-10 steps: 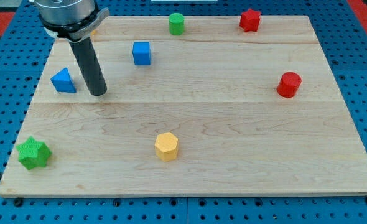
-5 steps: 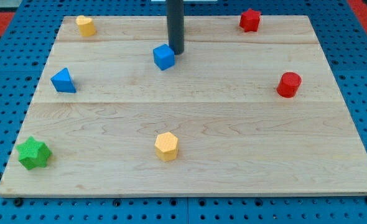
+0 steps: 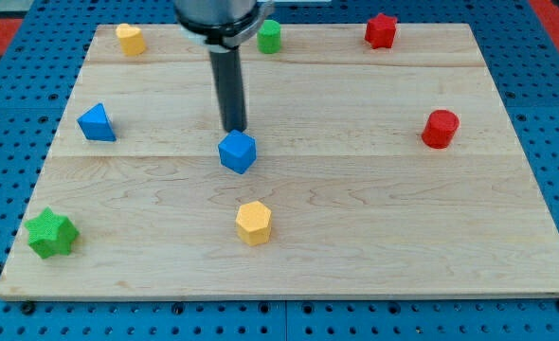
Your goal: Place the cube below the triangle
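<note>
The blue cube (image 3: 237, 152) lies near the middle of the wooden board (image 3: 355, 189), turned corner-on. The blue triangle (image 3: 96, 123) sits at the view's left, well apart from the cube and slightly higher in the view. My tip (image 3: 234, 129) stands just above the cube, at or touching its upper edge. The dark rod rises from there toward the view's top.
A yellow hexagon (image 3: 254, 223) lies below the cube. A green star (image 3: 50, 233) sits at the bottom left. A yellow block (image 3: 130, 39), a green cylinder (image 3: 269, 36) and a red star (image 3: 381, 30) line the top edge. A red cylinder (image 3: 440, 128) is at the right.
My tip has moved down the view from the cube's upper right. The blue cube has slid down and slightly left, and turned. The other blocks have not moved.
</note>
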Available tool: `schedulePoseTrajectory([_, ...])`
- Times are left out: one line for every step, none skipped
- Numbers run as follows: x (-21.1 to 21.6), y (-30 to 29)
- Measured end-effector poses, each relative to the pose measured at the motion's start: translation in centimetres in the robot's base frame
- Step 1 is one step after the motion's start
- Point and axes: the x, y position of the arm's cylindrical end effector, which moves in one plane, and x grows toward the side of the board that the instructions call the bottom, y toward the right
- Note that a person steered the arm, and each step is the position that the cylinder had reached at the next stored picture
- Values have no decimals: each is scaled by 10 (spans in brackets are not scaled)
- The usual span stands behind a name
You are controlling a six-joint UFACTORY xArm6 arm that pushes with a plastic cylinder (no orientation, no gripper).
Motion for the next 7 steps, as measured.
schedulePoseTrajectory([13,38])
schedulePoseTrajectory([51,6])
schedulePoseTrajectory([72,-53])
schedulePoseTrajectory([60,-80])
schedulePoseTrajectory([61,-105])
schedulePoseTrajectory([69,-167])
schedulePoseTrajectory([64,-179])
